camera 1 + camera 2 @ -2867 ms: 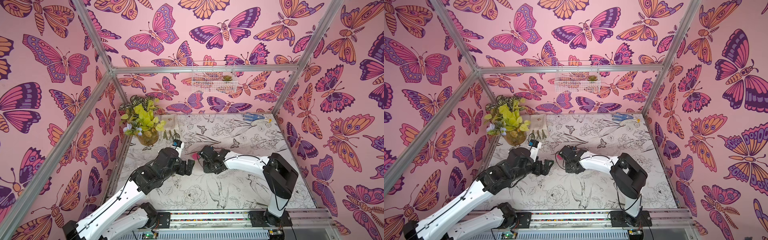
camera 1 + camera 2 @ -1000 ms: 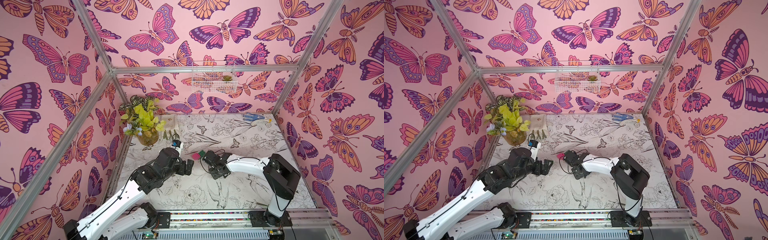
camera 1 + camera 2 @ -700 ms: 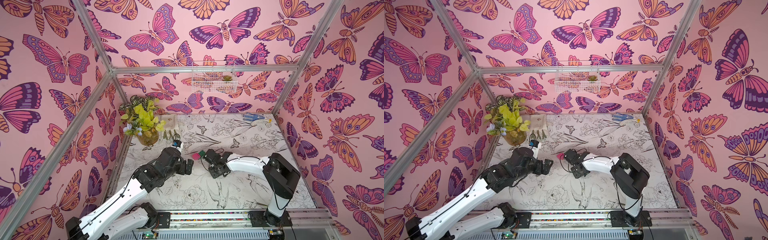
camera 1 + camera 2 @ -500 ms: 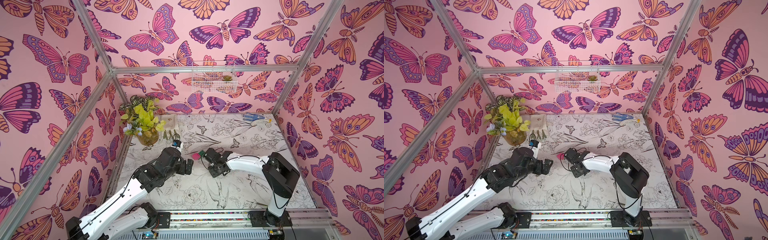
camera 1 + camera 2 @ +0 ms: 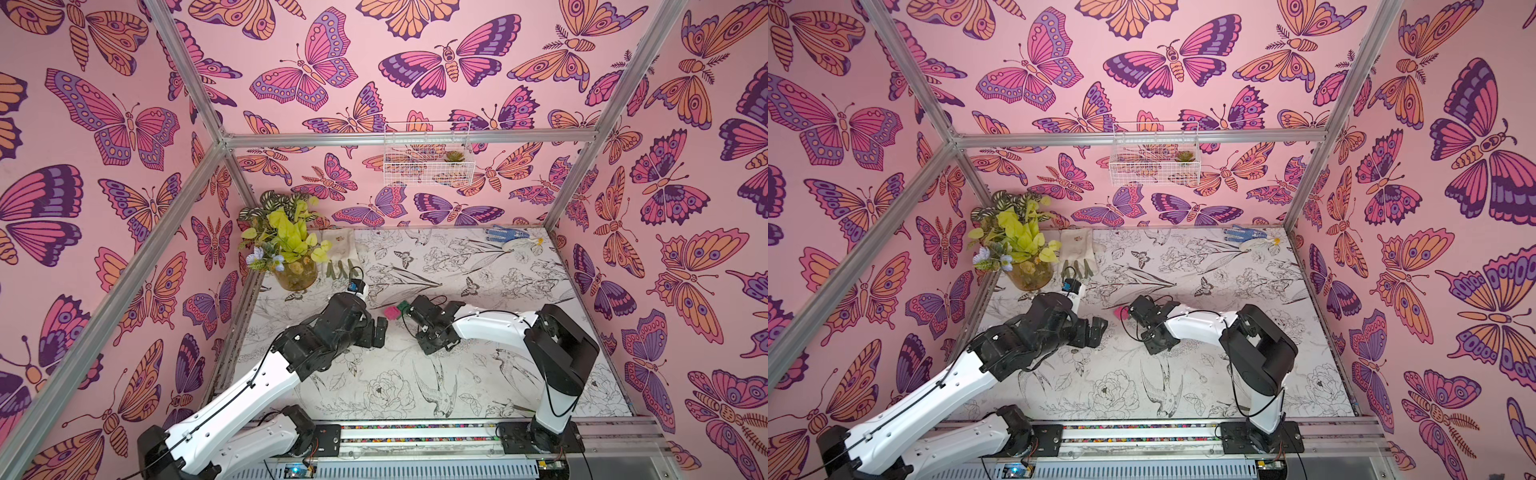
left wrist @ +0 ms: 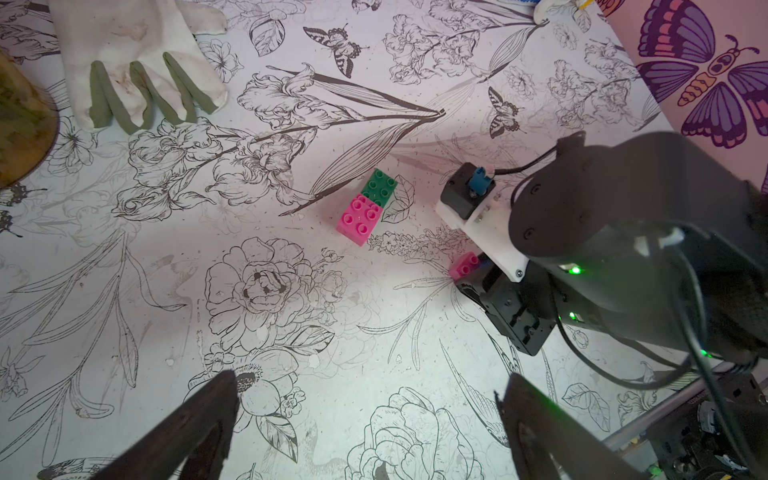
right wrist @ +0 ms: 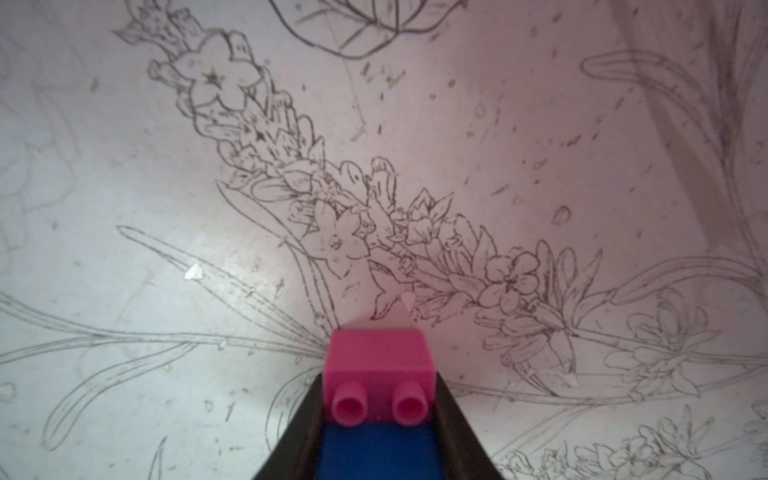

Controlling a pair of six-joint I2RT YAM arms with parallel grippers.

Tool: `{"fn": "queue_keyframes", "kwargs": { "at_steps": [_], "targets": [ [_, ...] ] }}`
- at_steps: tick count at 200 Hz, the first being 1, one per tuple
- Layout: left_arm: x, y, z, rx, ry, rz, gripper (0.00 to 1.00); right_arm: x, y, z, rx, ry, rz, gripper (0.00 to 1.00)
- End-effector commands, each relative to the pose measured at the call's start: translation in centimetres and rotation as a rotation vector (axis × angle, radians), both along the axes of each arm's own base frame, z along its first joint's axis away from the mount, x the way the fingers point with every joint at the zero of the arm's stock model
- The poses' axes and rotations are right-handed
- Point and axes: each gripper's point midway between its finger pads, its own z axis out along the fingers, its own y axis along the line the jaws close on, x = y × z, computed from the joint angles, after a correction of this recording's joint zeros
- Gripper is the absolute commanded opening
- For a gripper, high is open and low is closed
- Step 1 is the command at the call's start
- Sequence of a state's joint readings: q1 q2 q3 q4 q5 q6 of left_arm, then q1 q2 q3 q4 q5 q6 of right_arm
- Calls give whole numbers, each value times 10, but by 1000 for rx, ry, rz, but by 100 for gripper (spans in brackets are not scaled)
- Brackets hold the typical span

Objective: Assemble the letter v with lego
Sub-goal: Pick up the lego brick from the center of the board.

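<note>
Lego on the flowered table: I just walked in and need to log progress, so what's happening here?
The right gripper is shut on a pink brick with a blue brick against it, low over the table. Nearby a green brick and a second pink brick lie touching on the table. The left gripper hovers open, holding nothing. No V yet.
</note>
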State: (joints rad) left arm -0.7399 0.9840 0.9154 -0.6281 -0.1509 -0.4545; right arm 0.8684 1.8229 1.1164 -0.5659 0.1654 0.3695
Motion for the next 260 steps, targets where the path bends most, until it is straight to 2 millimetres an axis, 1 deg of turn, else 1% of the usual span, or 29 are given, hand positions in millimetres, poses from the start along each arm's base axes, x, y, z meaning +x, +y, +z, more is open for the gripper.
{"fn": "queue_keyframes", "kwargs": {
  "at_steps": [1, 31, 52, 53, 54, 59, 87, 89, 91, 94, 110, 136, 164, 195, 228, 260],
  "targets": [
    [9, -4, -8, 24, 27, 20, 100, 1, -19, 10, -52, 10, -37, 29],
    [25, -12, -35, 103, 81, 32, 100, 35, -21, 44, -20, -22, -88, 29],
    [37, -19, -49, 107, 106, 34, 100, 56, -19, 63, 27, -35, -118, 29],
    [38, -19, -48, 105, 104, 35, 100, 56, -20, 63, 27, -35, -120, 29],
    [39, -20, -54, 116, 118, 34, 100, 57, -20, 64, 28, -35, -122, 29],
    [42, -23, -62, 129, 139, 31, 100, 61, -20, 67, 37, -33, -127, 29],
    [55, -38, -84, 152, 194, -4, 100, 76, -22, 77, 48, -20, -143, 29],
    [56, -39, -87, 157, 203, -7, 100, 76, -22, 77, 48, -17, -143, 29],
    [57, -41, -86, 151, 198, -10, 100, 78, -22, 78, 50, -19, -144, 29],
    [58, -42, -89, 156, 208, -13, 100, 79, -21, 79, 51, -20, -144, 29],
    [66, -50, -102, 172, 237, -28, 100, 82, -21, 81, 49, -24, -141, 29],
    [80, -54, -119, 191, 260, -20, 100, 87, -22, 83, 58, -19, -140, 29],
    [93, -47, -138, 224, 307, 19, 100, 90, -26, 87, 57, -15, -139, 29],
    [106, -39, -150, 255, 335, 44, 100, 92, -26, 90, 67, -14, -134, 29],
    [118, -38, -151, 272, 344, 50, 100, 92, -24, 90, 77, -8, -131, 29],
    [119, -32, -149, 277, 355, 58, 100, 93, -20, 87, 86, 1, -120, 29]
  ]
}}
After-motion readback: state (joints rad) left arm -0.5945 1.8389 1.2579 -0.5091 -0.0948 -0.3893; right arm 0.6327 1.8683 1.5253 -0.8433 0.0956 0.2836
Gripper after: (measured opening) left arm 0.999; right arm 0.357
